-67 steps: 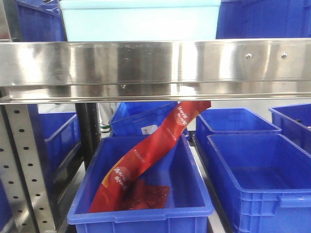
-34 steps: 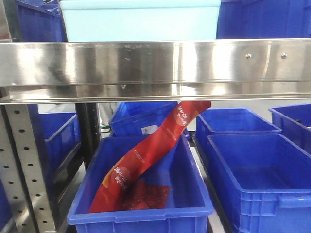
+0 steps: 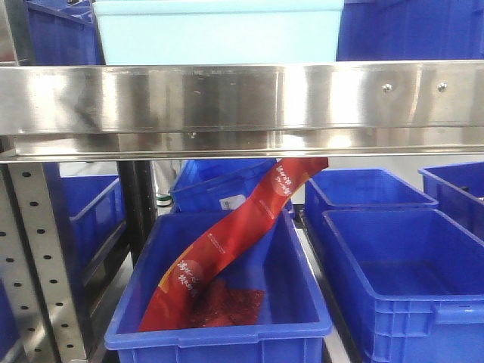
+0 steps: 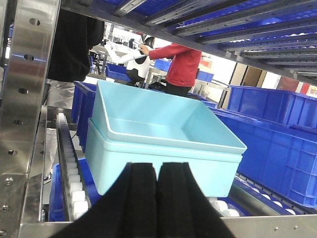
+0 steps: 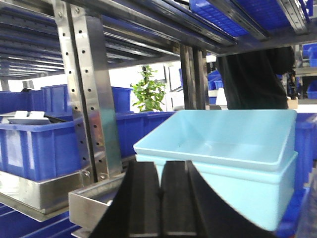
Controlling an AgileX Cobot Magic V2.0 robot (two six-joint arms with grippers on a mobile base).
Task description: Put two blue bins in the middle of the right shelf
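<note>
Two light blue bins point(image 3: 215, 32) nested one inside the other, sitting on the upper shelf point(image 3: 242, 98) at centre-left; only the front wall shows above the steel shelf edge in the front view. Left wrist view: the stacked bins point(image 4: 163, 144) rest on the roller track point(image 4: 74, 191), upper bin seated in the lower one, its rim slightly tilted. Right wrist view shows the same stack point(image 5: 223, 158) from the other side, upper bin tipped up at the far right.

Left tool point(image 4: 157, 203): black fingers pressed together, nothing between them, just in front of the lower bin's near wall; can't tell if touching. Right tool point(image 5: 161, 198): fingers also together, gripping nothing, near the stack's left corner, apart from it as far as I can see.

Lower level, front view: dark blue crate point(image 3: 219, 302) at near centre holding a long red packet point(image 3: 234, 234) leaning diagonally from the crate's near left up toward the shelf edge, plus a flat red pack point(image 3: 227, 302) on the crate floor. More dark blue crates point(image 3: 401, 272) to the right and behind. Perforated steel upright point(image 3: 41, 257) at left.

Left wrist view background: person in red top point(image 4: 181, 64) far behind the shelf, dark blue crates point(image 4: 277, 134) right of the stack
</note>
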